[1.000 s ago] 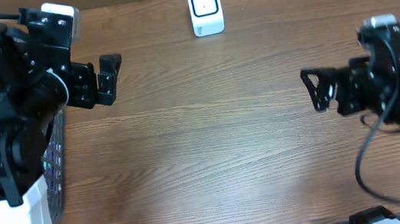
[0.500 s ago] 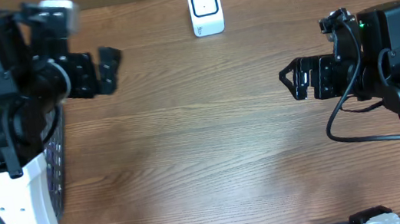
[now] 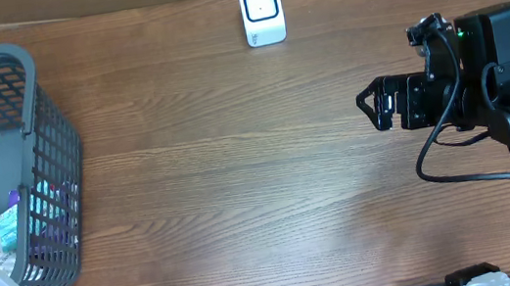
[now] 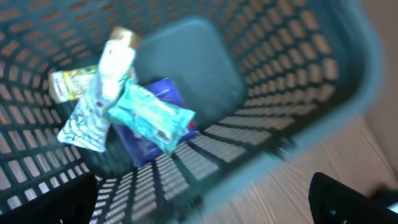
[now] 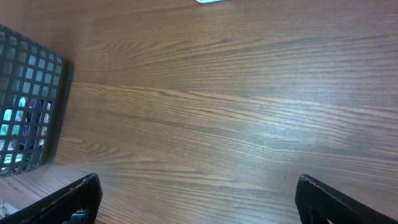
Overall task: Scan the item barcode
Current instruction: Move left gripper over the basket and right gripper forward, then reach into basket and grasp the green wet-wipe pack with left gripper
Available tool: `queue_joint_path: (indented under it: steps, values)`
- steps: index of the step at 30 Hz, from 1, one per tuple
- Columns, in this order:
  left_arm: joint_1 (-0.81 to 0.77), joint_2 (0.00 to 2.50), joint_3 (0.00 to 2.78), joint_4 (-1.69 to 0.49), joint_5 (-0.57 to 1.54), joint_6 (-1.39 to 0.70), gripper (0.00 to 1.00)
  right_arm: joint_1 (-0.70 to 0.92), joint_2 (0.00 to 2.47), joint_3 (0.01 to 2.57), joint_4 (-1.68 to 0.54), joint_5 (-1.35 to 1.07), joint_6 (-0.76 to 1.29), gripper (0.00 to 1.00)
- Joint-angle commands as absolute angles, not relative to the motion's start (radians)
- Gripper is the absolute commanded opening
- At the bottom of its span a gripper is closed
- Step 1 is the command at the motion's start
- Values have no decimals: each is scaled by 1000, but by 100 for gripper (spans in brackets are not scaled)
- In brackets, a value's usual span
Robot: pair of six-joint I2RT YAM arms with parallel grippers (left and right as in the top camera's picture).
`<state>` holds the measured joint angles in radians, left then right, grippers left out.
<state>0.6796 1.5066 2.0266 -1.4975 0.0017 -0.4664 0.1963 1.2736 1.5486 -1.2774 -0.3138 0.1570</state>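
Several wrapped items lie in a grey mesh basket [image 3: 27, 64] at the table's left edge. The left wrist view looks down into it: a teal packet [image 4: 152, 115] on a blue packet [image 4: 158, 140], a silver pouch [image 4: 99, 93] and a yellowish item [image 4: 71, 84]. My left gripper [image 4: 202, 205] hangs open above the basket's rim [image 4: 348, 81], holding nothing. The white barcode scanner [image 3: 262, 12] stands at the back centre. My right gripper [image 3: 369, 108] is open and empty over the right of the table, pointing left. No barcode shows.
Bare wooden tabletop [image 3: 238, 165] stretches between basket and right arm. In the right wrist view the basket [image 5: 31, 118] sits at the far left, and my right gripper [image 5: 205, 202] hovers over bare wood. A black cable [image 3: 456, 171] loops below the right arm.
The left arm has swung off the back left of the table to above the basket, uncovering it in the overhead view. The right arm shifted a second ago and has since held still.
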Motion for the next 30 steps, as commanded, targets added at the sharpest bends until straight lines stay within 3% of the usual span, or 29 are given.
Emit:
queue_joint_path:
  steps: [1, 8, 23, 28, 30]
  values:
    - [727, 1602, 1996, -1490, -7, -508, 100, 199, 1267, 1571, -1282, -308, 155, 100]
    - [733, 1737, 1906, -1469, -28, -592, 100, 199, 1268, 1571, -1292, -308, 155, 100]
    - [733, 1739, 1405, -1021, -41, -626, 99, 199, 1269, 1571, -1296, -308, 155, 100]
    - [733, 1739, 1272, -877, -56, -625, 91, 199, 1268, 1571, -1298, -308, 156, 100]
    - [733, 1739, 1244, -849, -56, -625, 79, 199, 1269, 1571, -1299, -308, 156, 100]
